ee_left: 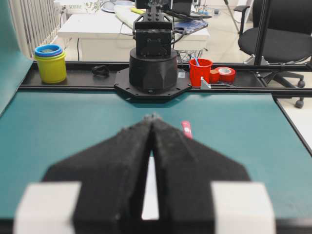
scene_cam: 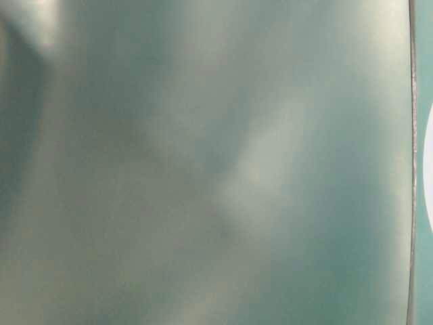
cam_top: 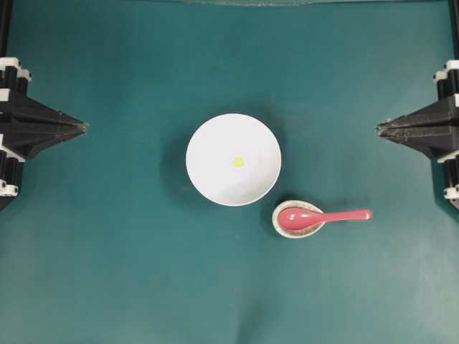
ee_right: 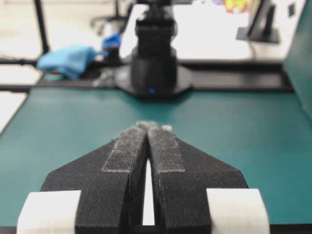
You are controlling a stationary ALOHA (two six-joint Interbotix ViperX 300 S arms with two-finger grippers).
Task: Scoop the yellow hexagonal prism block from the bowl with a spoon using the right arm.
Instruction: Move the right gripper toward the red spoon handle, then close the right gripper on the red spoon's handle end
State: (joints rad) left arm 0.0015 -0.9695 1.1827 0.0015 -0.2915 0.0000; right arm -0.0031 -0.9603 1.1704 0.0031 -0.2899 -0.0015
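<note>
**Fingers shut, spoon handle aimed at your right arm**

Your right fingers (cam_top: pixel 379 129) are pressed together, empty. The spoon (cam_top: pixel 321 217) lies on its rest beside the bowl (cam_top: pixel 208 136), handle toward them; the yellow hexagonal prism block (cam_top: pixel 238 162) seems centred inside.

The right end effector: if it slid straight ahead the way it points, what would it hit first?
Probably the left end effector. The right end effector points level toward the middle, roughly over the bowl's upper part; it is high over the table, so it would pass above. The spoon lies off that line.
</note>
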